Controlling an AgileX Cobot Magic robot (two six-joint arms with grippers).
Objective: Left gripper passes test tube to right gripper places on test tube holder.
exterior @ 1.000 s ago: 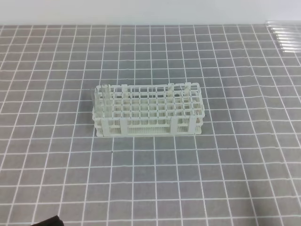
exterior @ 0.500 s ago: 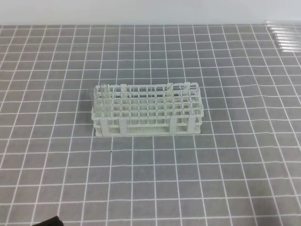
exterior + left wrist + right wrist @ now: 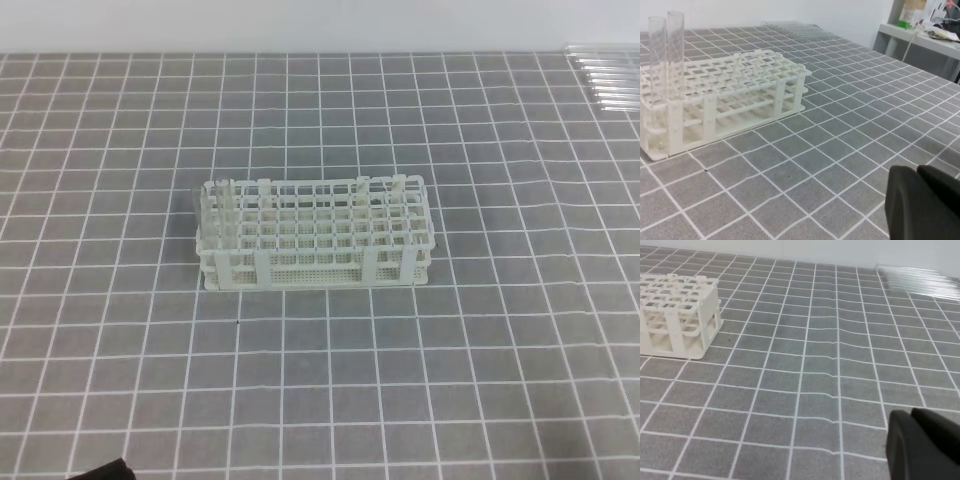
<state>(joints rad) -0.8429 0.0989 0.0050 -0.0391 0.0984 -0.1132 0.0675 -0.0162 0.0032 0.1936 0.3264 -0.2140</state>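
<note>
The white test tube holder (image 3: 318, 235) stands mid-table, also seen in the left wrist view (image 3: 725, 85) and the right wrist view (image 3: 675, 315). Two clear tubes (image 3: 666, 55) stand upright in its left end. Several loose test tubes (image 3: 610, 80) lie in a row at the back right edge, visible from the right wrist too (image 3: 920, 280). My left gripper (image 3: 918, 172) shows only as a black lump low in its own view, fingers pressed together, holding nothing. My right gripper (image 3: 911, 414) looks the same, shut and far from the tubes.
Grey matting with a white grid (image 3: 330, 380) covers the table. A black bit of the left arm (image 3: 100, 470) pokes in at the bottom left corner. A side bench with clutter (image 3: 925, 30) stands beyond the table's far edge.
</note>
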